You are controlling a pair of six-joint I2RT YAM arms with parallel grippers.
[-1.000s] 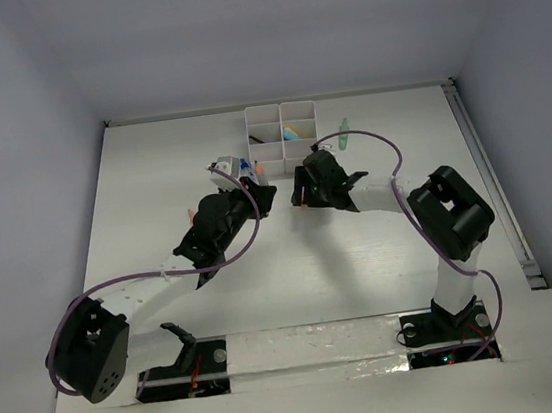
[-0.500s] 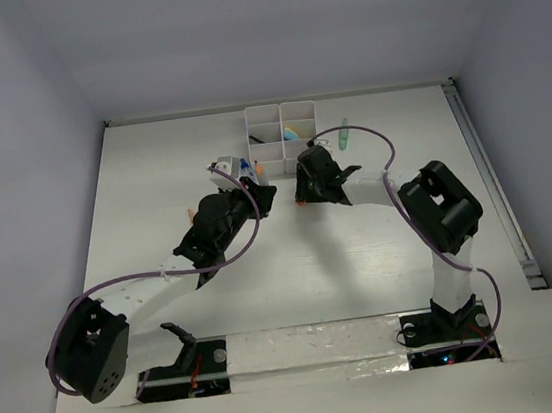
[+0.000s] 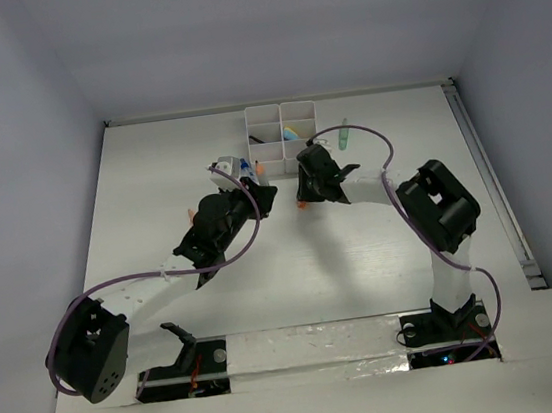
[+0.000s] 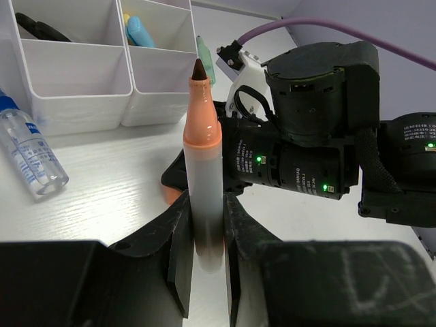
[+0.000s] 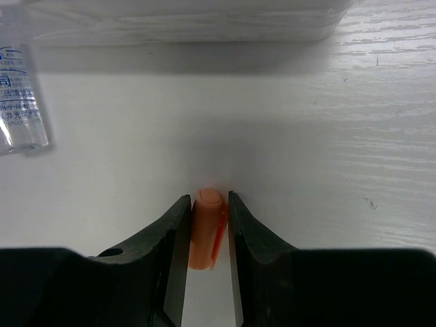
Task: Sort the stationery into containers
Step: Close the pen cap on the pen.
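- Marker (image 4: pixel 201 136): orange, uncapped, dark tip up. It stands upright, pinched low on its barrel by the left gripper (image 4: pixel 206 204).
- Cap (image 5: pixel 203 235): orange, clamped between the right gripper's (image 5: pixel 206 201) fingers with its rounded end pointing out. It sits low over the table (image 5: pixel 354 136); whether it touches cannot be told.
- Organizer (image 3: pixel 282 133): white, six compartments, at the far middle of the table. One compartment holds a blue item (image 4: pixel 138 30) and another a black one (image 4: pixel 37 27).
- Loose items: bottle (image 4: pixel 27 153) lying just beside the organizer's near wall; green pen (image 3: pixel 344 136) lying to its right.
- Left arm: reaches far forward and inward, wrist near the organizer's near-left corner.
- Right arm: elbow folded, forearm running left, wrist close beside the left one, claw aimed down at the table.
- Step judged in hand: capping the marker, ahead of binning it.
- Method advised: bring the cap's open end in line with the tip, both axes matched. Press straight along the barrel, with the marker hand rigid.
- Risk: an oblique push may smear the tip or twist the marker in its grip.
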